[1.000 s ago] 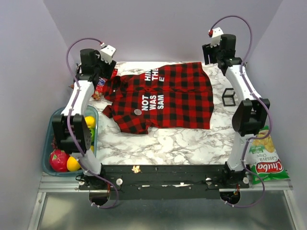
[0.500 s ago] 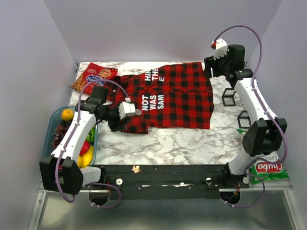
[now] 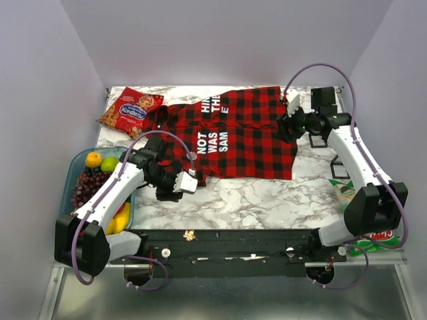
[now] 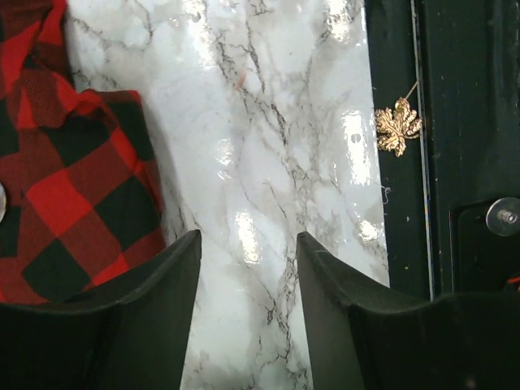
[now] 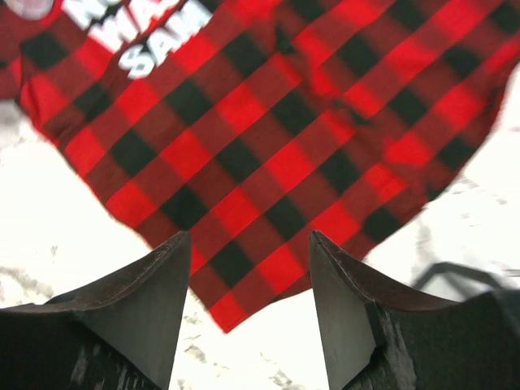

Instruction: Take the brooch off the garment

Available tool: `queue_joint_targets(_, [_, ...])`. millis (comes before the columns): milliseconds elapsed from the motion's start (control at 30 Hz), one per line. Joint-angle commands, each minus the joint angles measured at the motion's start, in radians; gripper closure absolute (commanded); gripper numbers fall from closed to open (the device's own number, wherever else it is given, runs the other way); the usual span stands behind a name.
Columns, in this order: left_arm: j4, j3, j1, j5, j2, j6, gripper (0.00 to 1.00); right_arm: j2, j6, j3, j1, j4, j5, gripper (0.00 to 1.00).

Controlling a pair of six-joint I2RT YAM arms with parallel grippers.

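top external view: a red-and-black checked shirt (image 3: 247, 133) lies flat on the marble table (image 3: 267, 197), white lettering up. the left arm (image 3: 113, 193) reaches to the shirt's near left corner; the right arm (image 3: 357, 150) reaches to its right edge. left wrist view: the left claw (image 4: 246, 244) stands open over bare marble just beside the hem, nothing between its fingers. right wrist view: the right claw (image 5: 249, 244) stands open above the checked cloth, gripping nothing. the brooch (image 5: 28, 6), a pale disc cut by the frame's top left corner, sits on the shirt near the lettering, apart from both claws. a snack packet (image 3: 131, 108) lies at the table's far left corner.
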State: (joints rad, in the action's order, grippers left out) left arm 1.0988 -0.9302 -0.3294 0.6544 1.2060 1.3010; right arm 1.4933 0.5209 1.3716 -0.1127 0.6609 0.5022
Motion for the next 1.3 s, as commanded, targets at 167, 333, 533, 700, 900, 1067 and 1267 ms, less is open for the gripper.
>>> queue_joint_targets(167, [0.067, 0.036, -0.077, -0.009, 0.024, 0.193, 0.50, 0.018, 0.027, -0.011, -0.012, 0.042, 0.003, 0.34])
queue_joint_targets(333, [0.114, 0.025, -0.160, 0.045, 0.062, 0.291, 0.55, 0.051, 0.001, 0.018, -0.012, 0.045, -0.011, 0.35])
queue_joint_targets(533, [0.191, 0.019, -0.318, 0.048, 0.176, 0.506, 0.59, 0.068, -0.050, 0.040, -0.012, 0.048, 0.013, 0.35])
queue_joint_targets(700, [0.135, 0.074, -0.434, -0.033, 0.210, 0.612, 0.64, 0.045, -0.045, 0.060, -0.013, 0.091, -0.005, 0.38])
queue_joint_targets(900, [0.118, 0.065, -0.543, -0.055, 0.263, 0.577, 0.70, -0.039, -0.064, -0.018, -0.012, 0.100, -0.005, 0.39])
queue_joint_targets(1067, [0.015, 0.103, -0.608, -0.085, 0.282, 0.460, 0.73, -0.090, -0.079, -0.074, -0.012, 0.086, -0.004, 0.39])
queue_joint_targets(1267, [-0.053, 0.134, -0.655, -0.128, 0.283, 0.396, 0.73, -0.096, -0.081, -0.078, -0.010, 0.080, -0.016, 0.39])
